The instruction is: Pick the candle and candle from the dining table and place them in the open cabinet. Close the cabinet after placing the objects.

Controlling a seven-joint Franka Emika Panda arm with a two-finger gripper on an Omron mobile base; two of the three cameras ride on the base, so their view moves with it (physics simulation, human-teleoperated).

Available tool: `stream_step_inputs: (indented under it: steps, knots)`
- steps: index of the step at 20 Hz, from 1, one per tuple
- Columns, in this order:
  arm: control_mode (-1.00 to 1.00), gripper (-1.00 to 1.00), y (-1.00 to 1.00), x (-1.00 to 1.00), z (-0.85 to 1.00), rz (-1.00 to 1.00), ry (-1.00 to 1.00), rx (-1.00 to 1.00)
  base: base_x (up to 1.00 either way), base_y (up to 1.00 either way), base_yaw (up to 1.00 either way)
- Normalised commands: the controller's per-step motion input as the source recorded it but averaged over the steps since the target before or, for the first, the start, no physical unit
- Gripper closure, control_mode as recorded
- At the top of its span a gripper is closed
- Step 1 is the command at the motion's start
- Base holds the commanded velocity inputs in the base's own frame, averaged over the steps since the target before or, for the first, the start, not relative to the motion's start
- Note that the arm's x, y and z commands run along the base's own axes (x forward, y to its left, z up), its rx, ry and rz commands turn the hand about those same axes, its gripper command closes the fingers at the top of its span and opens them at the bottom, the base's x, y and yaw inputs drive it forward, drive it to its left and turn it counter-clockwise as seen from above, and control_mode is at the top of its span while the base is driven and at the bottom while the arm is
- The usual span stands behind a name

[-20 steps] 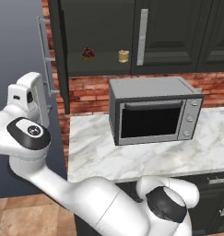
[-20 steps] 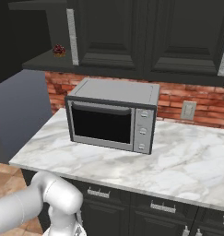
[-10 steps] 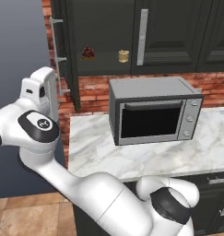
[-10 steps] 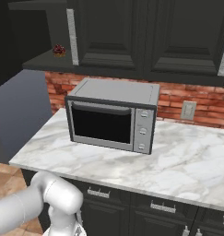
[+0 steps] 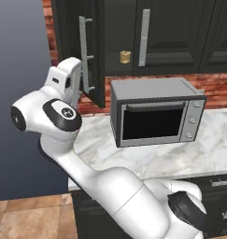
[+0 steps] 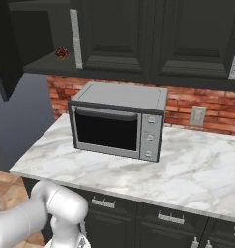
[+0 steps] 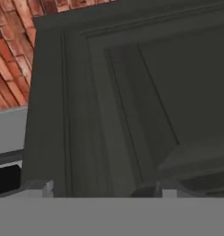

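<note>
The black cabinet [image 5: 180, 32] hangs above the counter. Its left door [image 5: 94, 51], with a long silver handle [image 5: 85, 51], stands partly swung in. A short golden candle [image 5: 125, 57] sits on the dark inner shelf just right of that door. My white hand [image 5: 66, 79] is at the door's outer face. In the hand view, the gripper [image 7: 97, 190] is open against the door's black panel [image 7: 132, 106], with nothing between its fingertips [image 7: 39, 186]. From the right base view, the open compartment [image 6: 36, 38] shows a dark-red lump [image 6: 62, 52]. The dining table is out of view.
A grey microwave [image 5: 157, 112] stands on the white marble counter [image 5: 171, 158] under the cabinet, in front of a red brick wall [image 6: 201, 104]. Black drawers with silver handles [image 6: 169, 218] run below the counter. My arm's elbow [image 5: 49, 114] bulks at the left.
The cabinet's left door has swung further in toward shut, with my hand moving right along with it. The dark-red lump is now behind the door in the left base view.
</note>
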Motion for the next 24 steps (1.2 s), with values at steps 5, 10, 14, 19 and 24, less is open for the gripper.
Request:
stream_step_inputs:
  steps: [5, 10, 14, 19, 24]
  knots:
    - [-1.0, -1.0, -0.74, 0.07, 0.15, -0.01, -0.05, 0.13, 0.0, 0.0, 0.0]
    - [-1.0, -1.0, -0.73, 0.19, 0.19, 0.0, -0.04, 0.14, 0.0, 0.0, 0.0]
    - [-1.0, -1.0, -0.7, 0.23, 0.23, 0.0, -0.04, 0.14, 0.0, 0.0, 0.0]
    - [-1.0, -1.0, -0.63, 0.27, 0.23, 0.0, -0.04, 0.13, 0.0, 0.0, 0.0]
    - [-1.0, -1.0, -0.57, 0.34, 0.08, 0.0, -0.02, 0.15, 0.0, 0.0, 0.0]
